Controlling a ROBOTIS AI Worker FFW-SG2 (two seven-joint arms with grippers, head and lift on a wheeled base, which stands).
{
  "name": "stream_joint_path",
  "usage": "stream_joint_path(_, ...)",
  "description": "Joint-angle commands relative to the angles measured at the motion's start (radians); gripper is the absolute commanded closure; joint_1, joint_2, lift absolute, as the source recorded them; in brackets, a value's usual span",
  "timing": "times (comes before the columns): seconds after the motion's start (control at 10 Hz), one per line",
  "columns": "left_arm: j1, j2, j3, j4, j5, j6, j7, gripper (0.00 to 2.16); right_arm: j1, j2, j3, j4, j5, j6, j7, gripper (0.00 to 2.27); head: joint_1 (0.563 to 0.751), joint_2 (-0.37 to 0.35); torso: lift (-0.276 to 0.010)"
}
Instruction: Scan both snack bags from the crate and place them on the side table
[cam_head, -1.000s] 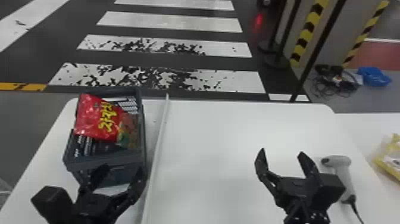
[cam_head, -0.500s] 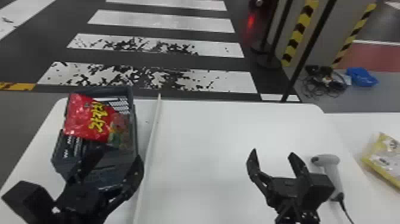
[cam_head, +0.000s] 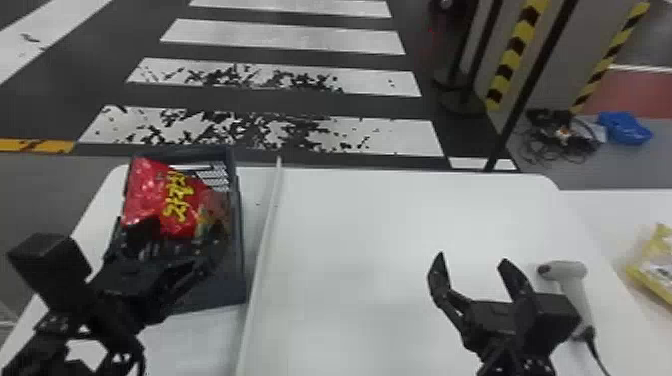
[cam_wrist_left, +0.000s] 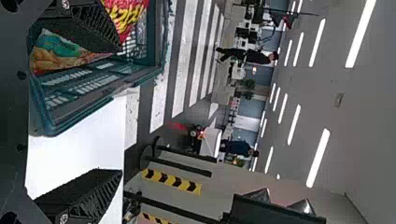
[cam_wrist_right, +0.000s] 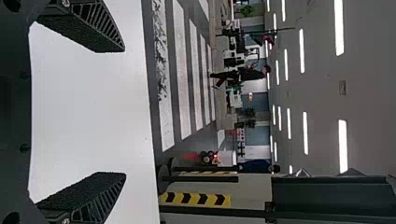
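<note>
In the head view, my left gripper (cam_head: 180, 236) is open over the near half of the dark crate (cam_head: 241, 225), its fingers at the near edge of the red snack bag (cam_head: 145, 192). In the left wrist view, one finger of my left gripper (cam_wrist_left: 122, 110) overlaps the crate (cam_wrist_left: 93, 103) and the red bag (cam_wrist_left: 135, 11); the other is over the white table. A green and orange printed part (cam_wrist_left: 60, 51) lies beside it; I cannot tell if it is the same bag. My right gripper (cam_head: 471, 259) stands open over the table, left of the scanner (cam_head: 575, 280); in the right wrist view, my right gripper (cam_wrist_right: 125, 112) holds nothing.
A yellow snack bag (cam_head: 655, 267) lies on the side table (cam_head: 600, 210) at the far right. One long pale strip (cam_head: 265, 240) runs front to back beside the crate on the main table (cam_head: 375, 240). Behind the tables stand black posts (cam_head: 530, 85).
My left gripper has moved mainly up from the crate's near side to the bag's near edge, staying open. The head view shifted sideways and back. My right arm looks still against the table.
</note>
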Motion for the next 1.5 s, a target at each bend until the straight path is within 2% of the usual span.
stream_joint_path(0.0,-0.054,-0.006,0.020,0.018,0.018,0.040,0.047,0.07,0.003,0.000,0.002,0.000,-0.001,0.002,0.000,0.04,0.695,-0.060,-0.095)
stream_joint_path(0.1,-0.089,-0.010,0.025,0.047,0.040,0.068,0.091,0.07,0.006,0.000,0.005,-0.002,-0.001,0.002,0.000,0.04,0.695,-0.037,-0.095)
stream_joint_path(0.2,-0.127,-0.012,0.025,0.084,0.086,0.071,0.140,0.07,0.011,0.000,0.006,-0.002,0.000,0.002,0.000,0.04,0.695,-0.019,-0.095)
stream_joint_path(0.4,-0.187,-0.021,0.034,0.169,0.165,0.074,0.185,0.07,0.018,0.000,0.006,-0.002,0.000,0.002,0.002,0.04,0.695,0.000,-0.095)
stream_joint_path(0.5,-0.201,-0.032,0.032,0.184,0.173,0.074,0.209,0.07,0.023,-0.002,0.006,-0.003,0.000,0.002,0.002,0.04,0.695,0.001,-0.095)
stream_joint_path(0.6,-0.218,-0.033,0.034,0.212,0.213,0.074,0.222,0.07,0.023,-0.002,0.008,-0.003,-0.001,0.005,0.002,0.04,0.695,0.004,-0.095)
stream_joint_path(0.7,-0.227,-0.033,0.042,0.224,0.271,0.077,0.258,0.07,0.024,-0.003,0.009,-0.003,0.000,0.008,0.002,0.04,0.695,0.006,-0.095)
stream_joint_path(0.8,-0.230,-0.033,0.043,0.224,0.276,0.083,0.294,0.07,0.018,-0.003,0.014,-0.003,0.002,0.014,0.002,0.04,0.695,0.010,-0.095)
stream_joint_path(0.9,-0.259,-0.033,0.051,0.227,0.274,0.104,0.307,0.07,0.018,-0.003,0.017,-0.003,0.002,0.014,0.002,0.04,0.695,0.019,-0.095)
stream_joint_path(1.1,-0.354,-0.033,0.068,0.236,0.277,0.255,0.310,0.07,0.023,-0.003,0.017,-0.003,0.008,0.018,0.002,0.04,0.695,0.026,-0.095)
stream_joint_path(1.2,-0.397,-0.033,0.081,0.253,0.268,0.301,0.309,0.07,0.023,-0.003,0.017,-0.003,0.008,0.018,0.002,0.04,0.695,0.023,-0.095)
stream_joint_path(1.3,-0.427,-0.027,0.080,0.276,0.251,0.310,0.306,0.07,0.023,-0.003,0.017,-0.003,0.010,0.018,0.002,0.04,0.695,0.019,-0.095)
stream_joint_path(1.4,-0.448,-0.007,0.078,0.302,0.244,0.313,0.301,0.07,0.024,-0.003,0.017,-0.003,0.010,0.021,0.002,0.04,0.695,0.020,-0.095)
